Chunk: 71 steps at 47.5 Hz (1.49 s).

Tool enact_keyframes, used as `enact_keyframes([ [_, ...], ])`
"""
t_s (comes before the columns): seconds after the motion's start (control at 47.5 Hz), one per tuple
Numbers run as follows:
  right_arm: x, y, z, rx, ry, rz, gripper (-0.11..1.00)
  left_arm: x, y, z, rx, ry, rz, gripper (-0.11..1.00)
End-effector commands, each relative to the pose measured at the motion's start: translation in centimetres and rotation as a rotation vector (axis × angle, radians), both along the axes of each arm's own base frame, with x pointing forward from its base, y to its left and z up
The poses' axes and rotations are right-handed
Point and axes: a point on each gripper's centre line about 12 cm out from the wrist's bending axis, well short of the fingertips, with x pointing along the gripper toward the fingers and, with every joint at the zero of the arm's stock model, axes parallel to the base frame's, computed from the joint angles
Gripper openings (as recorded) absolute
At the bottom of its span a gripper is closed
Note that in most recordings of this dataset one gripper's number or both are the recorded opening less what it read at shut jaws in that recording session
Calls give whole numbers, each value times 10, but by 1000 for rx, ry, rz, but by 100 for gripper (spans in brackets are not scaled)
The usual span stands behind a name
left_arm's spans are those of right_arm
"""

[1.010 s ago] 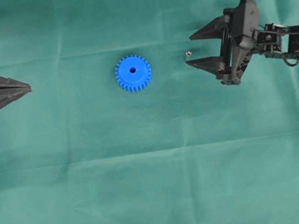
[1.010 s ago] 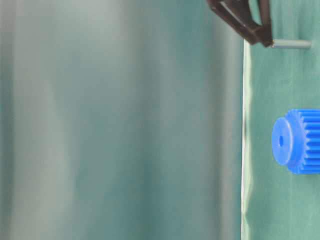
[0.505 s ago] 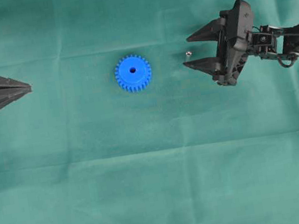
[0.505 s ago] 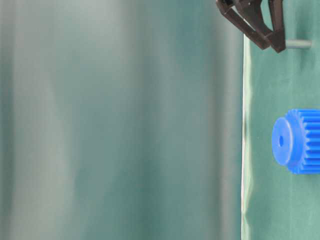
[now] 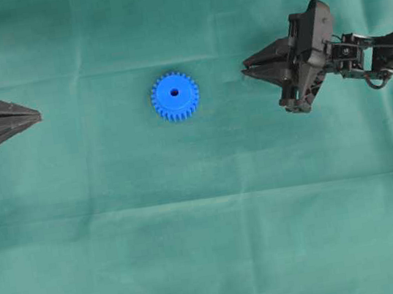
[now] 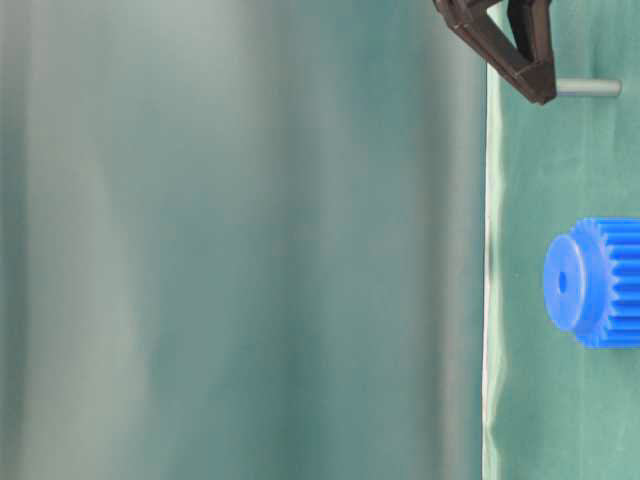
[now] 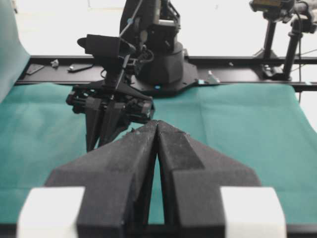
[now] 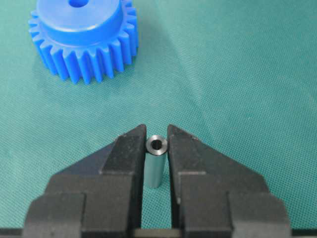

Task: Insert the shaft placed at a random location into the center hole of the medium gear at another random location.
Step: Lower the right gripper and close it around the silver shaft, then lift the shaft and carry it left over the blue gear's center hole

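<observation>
The blue medium gear [image 5: 175, 96] lies flat on the green cloth, its center hole [image 5: 174, 92] facing up. It also shows in the right wrist view [image 8: 81, 39], ahead and left of the jaws. The silvery shaft [image 8: 155, 166] stands upright on the cloth between the jaws of my right gripper [image 5: 247, 71], which are closed in against its sides. In the table-level view the shaft [image 6: 588, 88] sticks out past the right gripper's fingertips [image 6: 540, 90], apart from the gear [image 6: 590, 282]. My left gripper [image 5: 36, 114] is shut and empty at the far left.
The green cloth [image 5: 208, 226] covers the whole table. The right arm [image 5: 360, 56] reaches in from the right edge. In the left wrist view the right arm's gripper [image 7: 111, 106] stands beyond my shut left gripper [image 7: 157, 124].
My right gripper moved slightly left over the shaft and its jaws closed in from wide open to either side of the shaft. The gear and left arm have not moved.
</observation>
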Motion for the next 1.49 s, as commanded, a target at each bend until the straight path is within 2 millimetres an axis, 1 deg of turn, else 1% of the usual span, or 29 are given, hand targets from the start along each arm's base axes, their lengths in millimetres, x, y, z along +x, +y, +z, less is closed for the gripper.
enact_keyframes([
  [0.0, 5, -3, 7, -14, -28, -1, 13, 2, 0, 6, 3, -12, 1, 0],
  [0.147, 5, -3, 15, -14, -37, -3, 13, 2, 0, 6, -2, -9, 1, 0],
  [0.421, 4, -2, 59, -19, -52, 3, 13, 2, 0, 6, 0, -9, 1, 0],
  [0.484, 2, -1, 66, -22, -53, 5, 13, 2, 0, 6, 0, -9, 1, 0],
  [0.568, 1, -1, 69, -22, -58, 4, 13, 2, 0, 6, 0, -9, 1, 0],
  [0.884, 4, -1, 69, -23, -57, 7, 13, 2, 0, 6, -3, -9, 1, 0],
  [1.031, 12, 0, 71, -24, -62, 19, 13, 2, 0, 6, -3, -11, 1, 0],
  [1.178, 28, 2, 73, -23, -70, 36, 13, 2, 1, 6, -2, -9, 4, 0],
  [1.473, 74, 8, 79, -28, -94, 82, 13, 2, 3, 5, -3, -5, 15, 0],
])
